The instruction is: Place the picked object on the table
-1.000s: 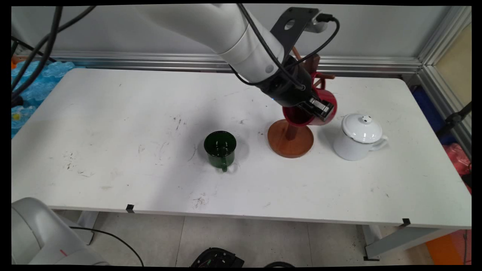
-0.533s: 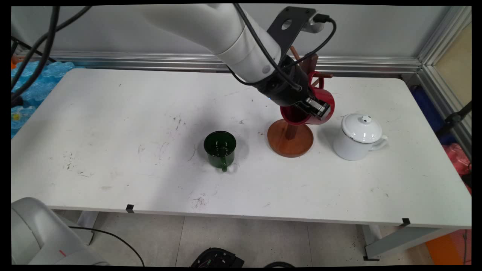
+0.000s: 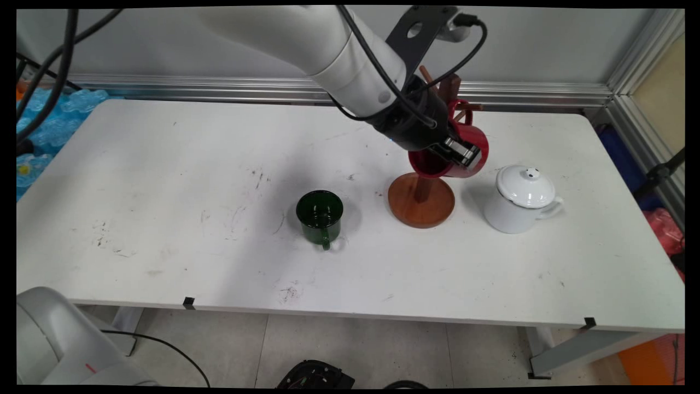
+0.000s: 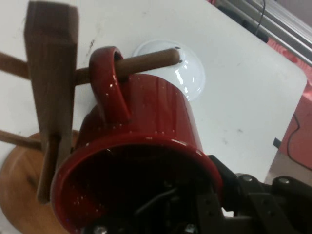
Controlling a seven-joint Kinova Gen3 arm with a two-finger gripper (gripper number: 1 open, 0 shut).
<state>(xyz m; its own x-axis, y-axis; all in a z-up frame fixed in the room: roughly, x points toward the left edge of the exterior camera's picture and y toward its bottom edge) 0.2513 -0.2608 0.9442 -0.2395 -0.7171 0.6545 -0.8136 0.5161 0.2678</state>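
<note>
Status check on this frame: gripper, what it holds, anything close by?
Gripper shut on red mug. Mug handle looped over wooden mug tree peg. White teapot just beyond; green mug apart.

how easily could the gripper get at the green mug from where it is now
Probably easily. The green mug stands alone in the open on the table, mouth up, with bare table between it and the wooden mug stand. But the gripper is shut on the red mug, whose handle is looped over a peg.
</note>
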